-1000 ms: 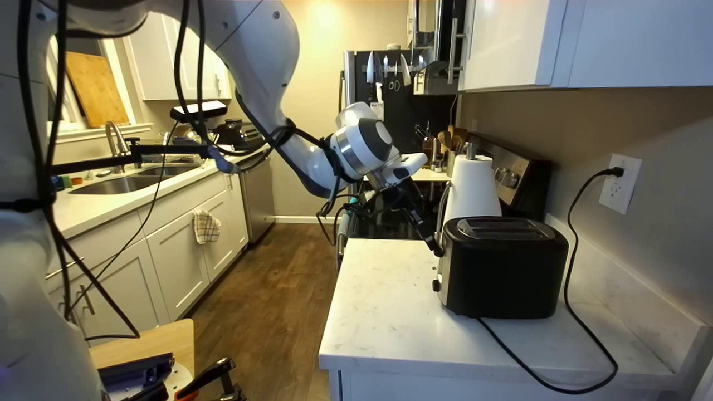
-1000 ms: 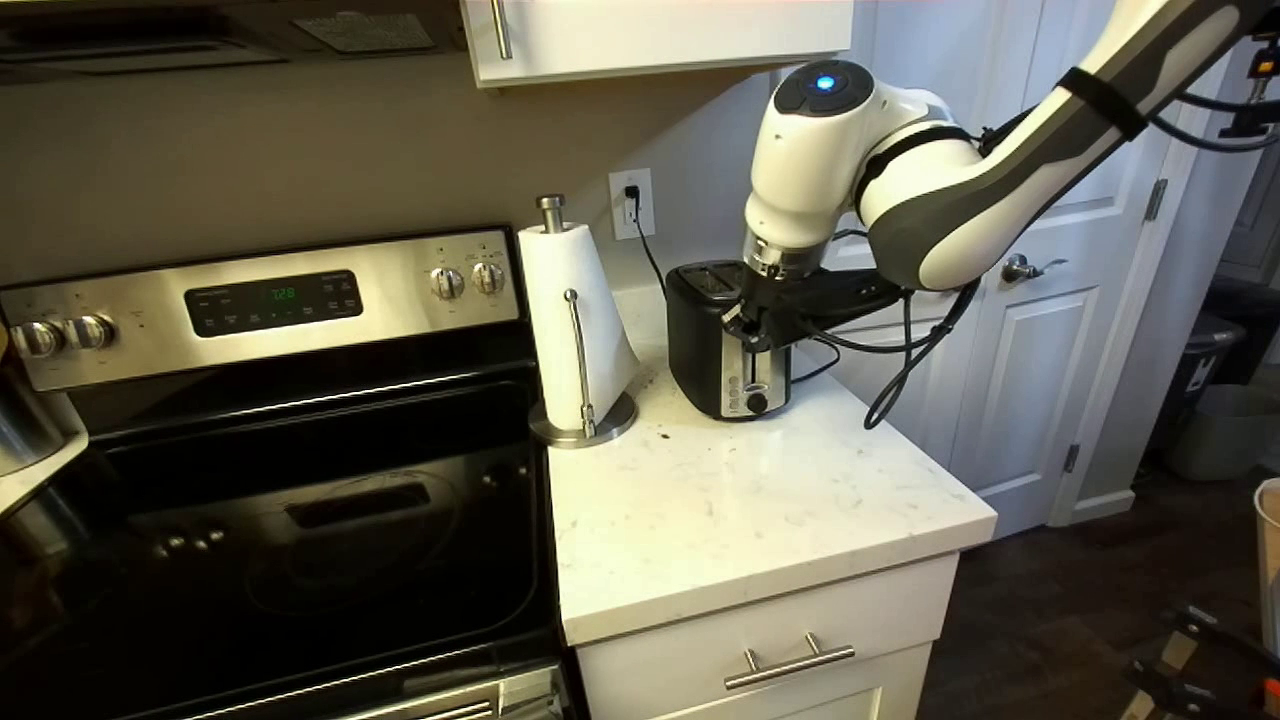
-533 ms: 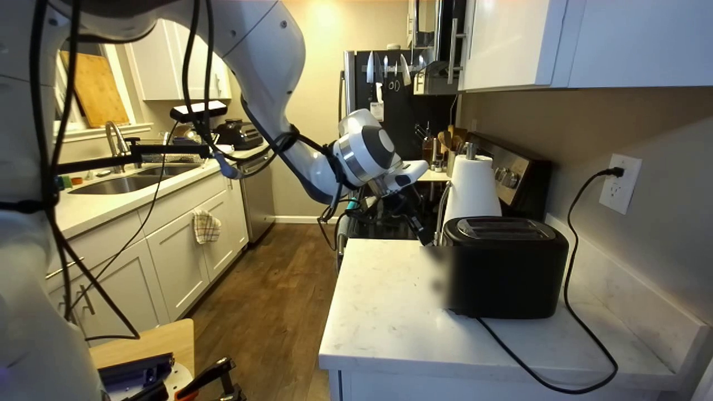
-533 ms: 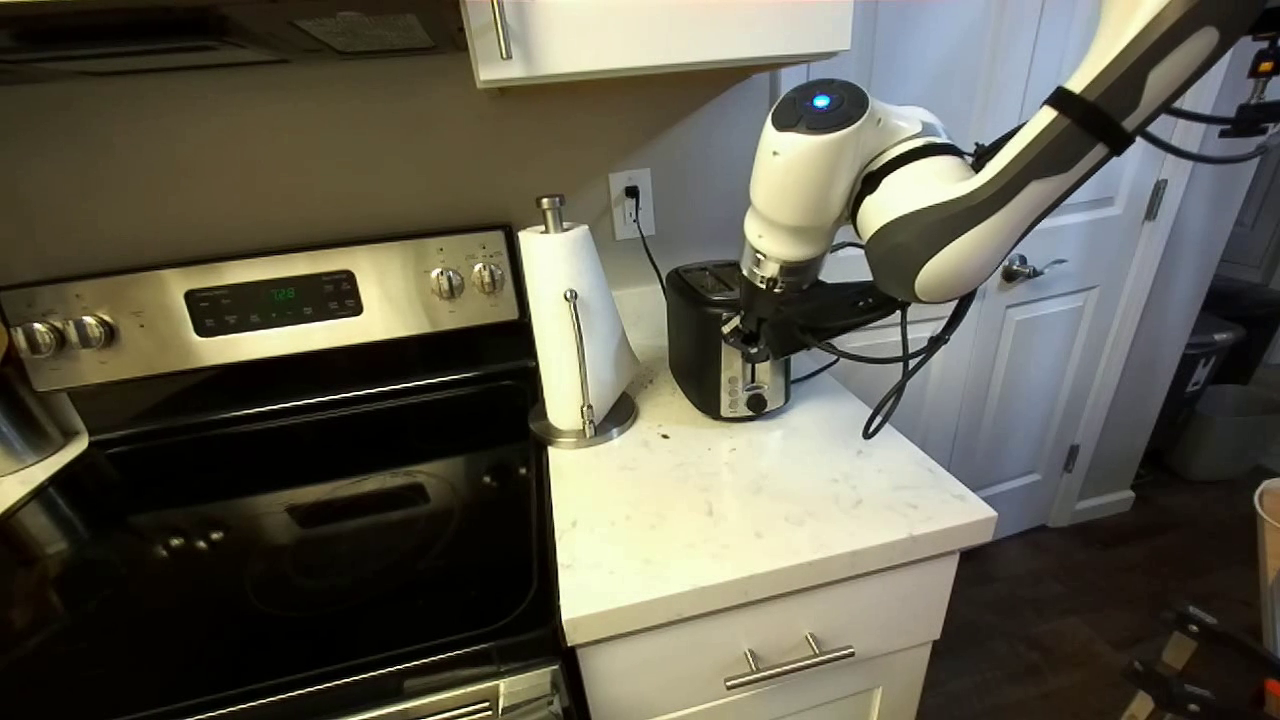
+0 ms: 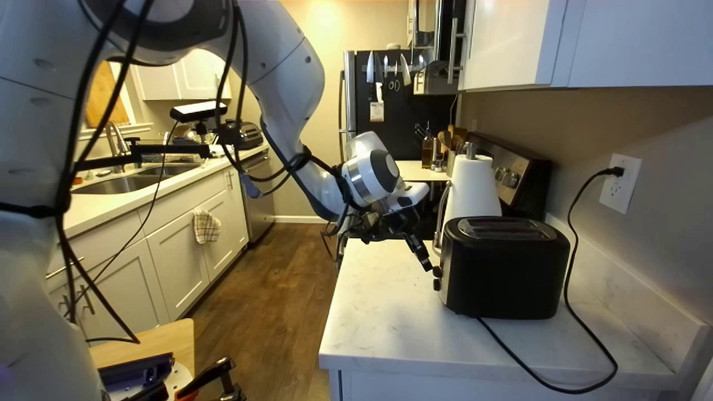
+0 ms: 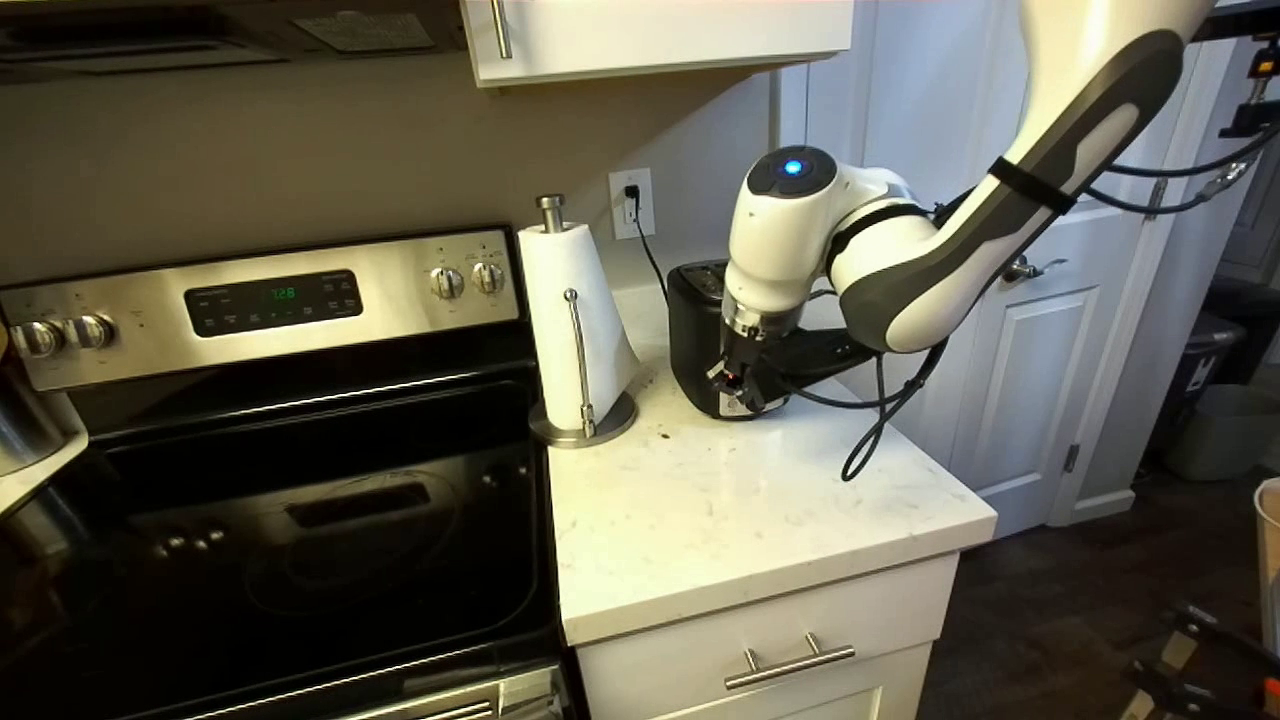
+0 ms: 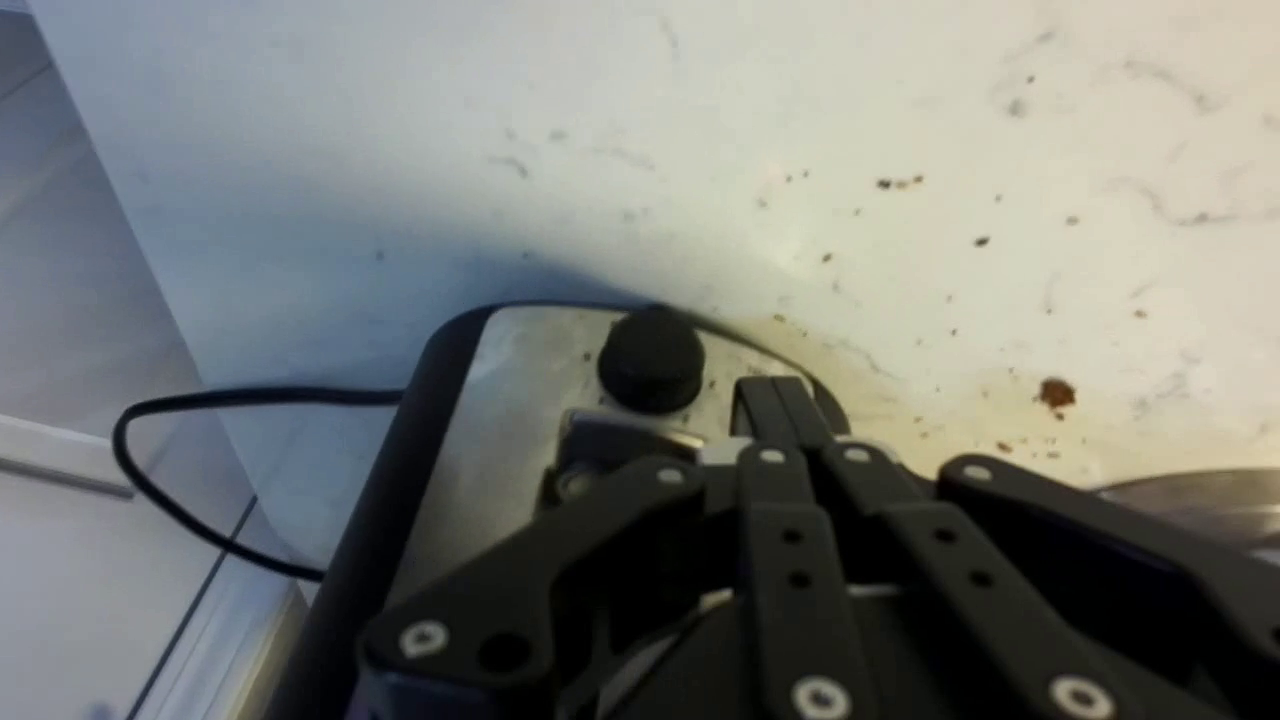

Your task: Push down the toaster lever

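The black toaster (image 5: pixel 504 267) stands upright on the counter and shows in both exterior views (image 6: pixel 695 345). Its greyish end face (image 7: pixel 480 470) fills the middle of the wrist view. The toaster lever (image 5: pixel 437 272) is a small dark tab low on that face, just above the round black knob (image 5: pixel 436 284). In the wrist view the lever (image 7: pixel 625 440) is partly covered by a finger link. My gripper (image 5: pixel 428 267) is shut and empty, its fingertips (image 7: pixel 780 385) pressed together, at lever height by the face. Contact with the lever cannot be told. The gripper (image 6: pixel 735 385) hides the lever there.
A paper towel roll (image 6: pixel 580 330) on a metal stand is beside the toaster, with the stove (image 6: pixel 300 500) beyond it. The toaster's black cord (image 5: pixel 596 356) loops over the counter's edge (image 5: pixel 473 365) to the wall outlet (image 5: pixel 620 184). An upper cabinet (image 6: pixel 660 40) hangs above.
My arm and shut gripper have moved down along the toaster's end face. The lever tab now shows low, just above the knob. The toaster stays in place.
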Robot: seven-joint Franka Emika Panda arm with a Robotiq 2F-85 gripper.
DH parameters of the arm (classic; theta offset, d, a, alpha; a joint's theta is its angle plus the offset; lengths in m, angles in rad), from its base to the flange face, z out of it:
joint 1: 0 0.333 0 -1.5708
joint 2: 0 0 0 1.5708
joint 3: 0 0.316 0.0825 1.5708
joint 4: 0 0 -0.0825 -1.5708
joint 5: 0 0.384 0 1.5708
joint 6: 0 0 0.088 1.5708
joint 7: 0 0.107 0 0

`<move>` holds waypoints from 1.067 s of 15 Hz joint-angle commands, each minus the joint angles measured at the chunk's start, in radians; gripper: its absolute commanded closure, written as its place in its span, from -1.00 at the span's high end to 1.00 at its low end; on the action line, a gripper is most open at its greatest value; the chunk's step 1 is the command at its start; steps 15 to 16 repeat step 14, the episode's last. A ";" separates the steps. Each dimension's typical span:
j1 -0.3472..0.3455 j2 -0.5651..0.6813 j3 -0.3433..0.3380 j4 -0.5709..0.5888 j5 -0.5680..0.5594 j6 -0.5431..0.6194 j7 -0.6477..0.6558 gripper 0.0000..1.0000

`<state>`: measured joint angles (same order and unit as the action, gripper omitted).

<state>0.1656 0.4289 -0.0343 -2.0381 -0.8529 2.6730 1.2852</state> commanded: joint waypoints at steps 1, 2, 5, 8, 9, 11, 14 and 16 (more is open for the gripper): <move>0.010 0.110 -0.002 0.043 -0.012 0.051 0.032 -1.00; 0.021 0.108 -0.013 0.041 -0.028 0.050 0.039 -1.00; 0.052 0.042 -0.037 -0.006 -0.002 0.040 0.009 -1.00; 0.058 -0.064 -0.020 -0.069 -0.029 0.026 0.032 -1.00; 0.066 -0.099 -0.016 -0.088 -0.025 0.020 0.033 -1.00; 0.076 -0.185 0.002 -0.144 -0.003 0.010 0.022 -1.00; 0.084 -0.332 0.046 -0.253 0.068 -0.020 -0.006 -1.00; 0.084 -0.332 0.046 -0.253 0.068 -0.020 -0.006 -1.00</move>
